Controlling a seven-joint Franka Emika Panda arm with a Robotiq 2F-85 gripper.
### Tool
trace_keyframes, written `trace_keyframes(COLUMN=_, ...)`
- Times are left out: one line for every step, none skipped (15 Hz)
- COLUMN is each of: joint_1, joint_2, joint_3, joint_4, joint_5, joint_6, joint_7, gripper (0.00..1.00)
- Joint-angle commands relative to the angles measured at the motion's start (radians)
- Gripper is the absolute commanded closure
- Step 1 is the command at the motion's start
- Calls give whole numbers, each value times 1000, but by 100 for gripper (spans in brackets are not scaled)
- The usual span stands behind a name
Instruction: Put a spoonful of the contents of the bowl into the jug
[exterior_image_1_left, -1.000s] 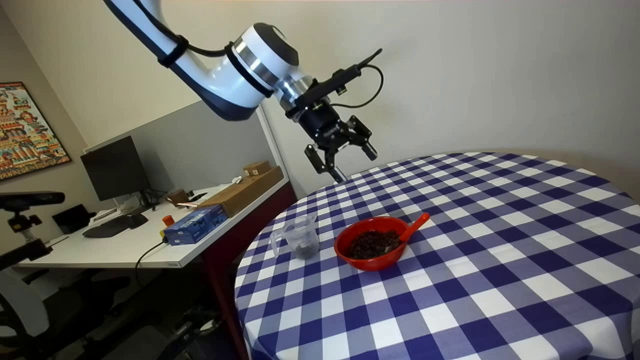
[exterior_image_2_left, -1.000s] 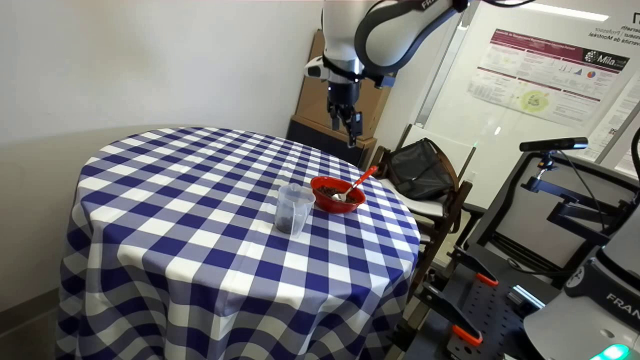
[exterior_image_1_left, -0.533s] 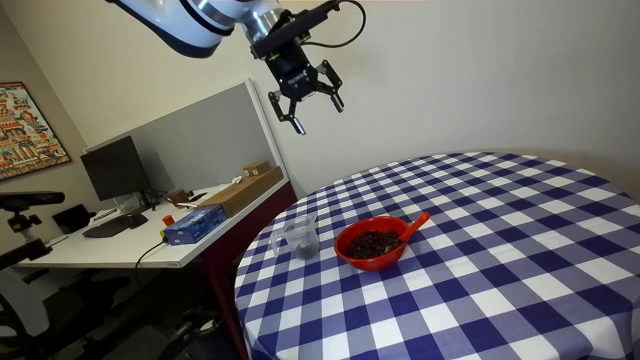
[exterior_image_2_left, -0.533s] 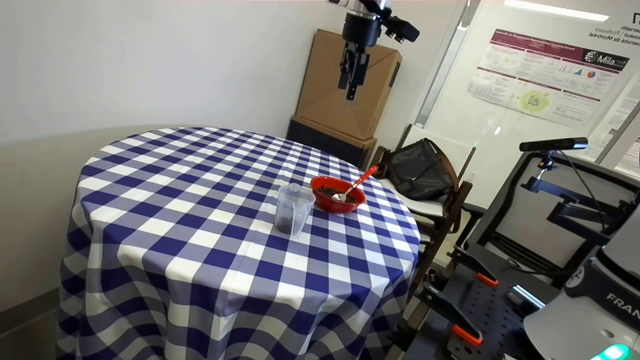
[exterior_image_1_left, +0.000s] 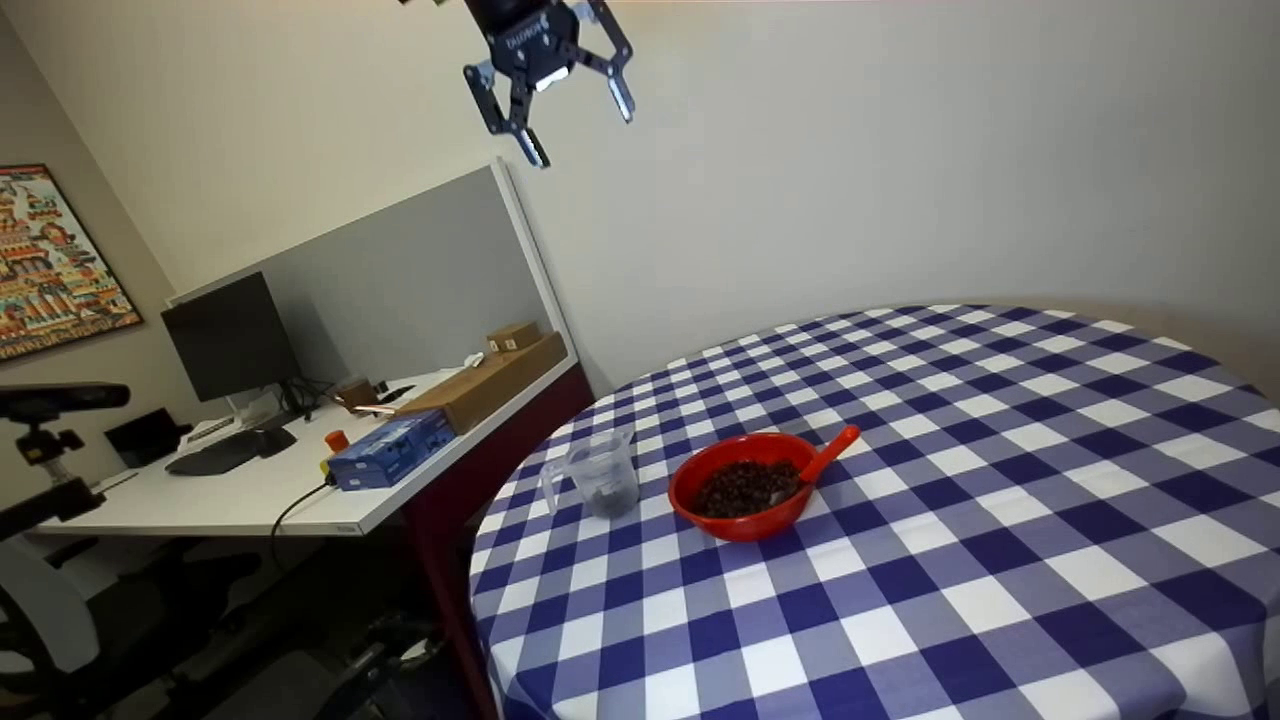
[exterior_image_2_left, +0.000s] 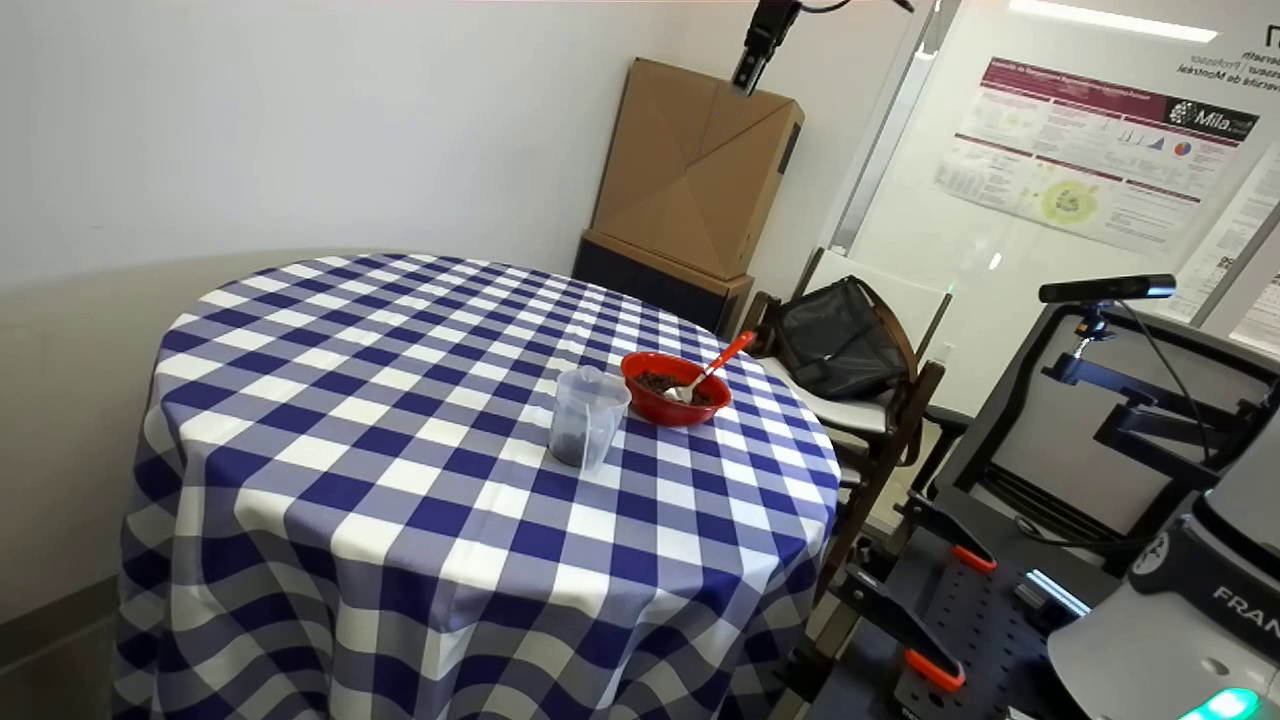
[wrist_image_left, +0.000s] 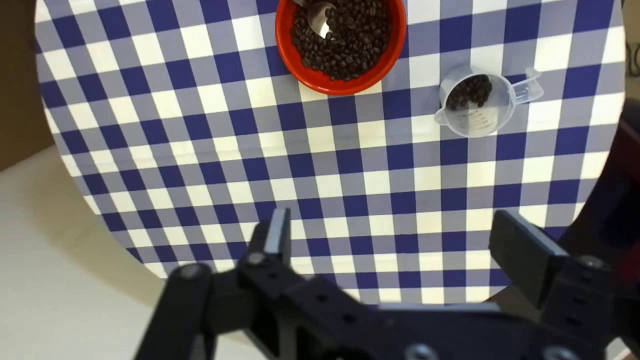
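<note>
My gripper (exterior_image_1_left: 584, 141) hangs high, jaws spread wide, empty, the spoon (exterior_image_1_left: 820, 463) well below and, in an exterior view, rightward, leaning in the bowl (exterior_image_1_left: 748, 532), handle (exterior_image_2_left: 728, 352) slanting away from the jug (exterior_image_1_left: 602, 465), whose beans (wrist_image_left: 470, 91) suggest no grasp is due.

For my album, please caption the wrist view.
Red bowl of dark beans, spoon in it, and a clear jug holding some too, seen past the open end effector.

Both exterior views look slantwise down across the surface (exterior_image_1_left: 1000, 470) from well back; the wrist view, facing steeply down, shares the bowl (wrist_image_left: 330, 86) at twelve o'clock — the jug (wrist_image_left: 481, 120) at two.
</note>
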Motion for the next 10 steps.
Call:
trace_keyframes(joint_1=10, joint_2=-148, joint_3=-60, joint_4=-66, joint_5=43, joint_6=6, joint_7=99, gripper=0)
trace_keyframes(joint_1=9, joint_2=-175, joint_3=-70, joint_4=-79, joint_5=48, joint_6=16, joint_7=132, gripper=0)
trace_keyframes(joint_1=13, joint_2=-200, joint_3=-82, joint_4=-95, joint_5=40, joint_6=11, joint_7=124, gripper=0)
trace_keyframes(joint_1=24, joint_2=-129, joint_3=-83, joint_4=-32, joint_5=15, joint_6=-9, joint_7=97, gripper=0)
trace_keyframes(joint_1=23, joint_2=-154, joint_3=-90, joint_4=-46, joint_5=15, joint_6=-9, joint_7=105, gripper=0)
trace_keyframes(joint_1=23, joint_2=-172, joint_3=-93, joint_4=-59, joint_5=15, joint_6=-9, joint_7=110, gripper=0)
trace_keyframes(joint_1=23, joint_2=-181, joint_3=-94, joint_4=-68, joint_5=14, joint_6=-9, joint_7=114, gripper=0)
trace_keyframes(joint_1=24, joint_2=-185, joint_3=-94, joint_4=-74, joint_5=14, joint_6=-8, joint_7=117, gripper=0)
trace_keyframes(joint_1=25, joint_2=-185, joint_3=-94, joint_4=-77, joint_5=15, joint_6=-7, joint_7=118, gripper=0)
trace_keyframes(joint_1=25, joint_2=-185, joint_3=-94, joint_4=-78, joint_5=15, joint_6=-7, joint_7=119, gripper=0)
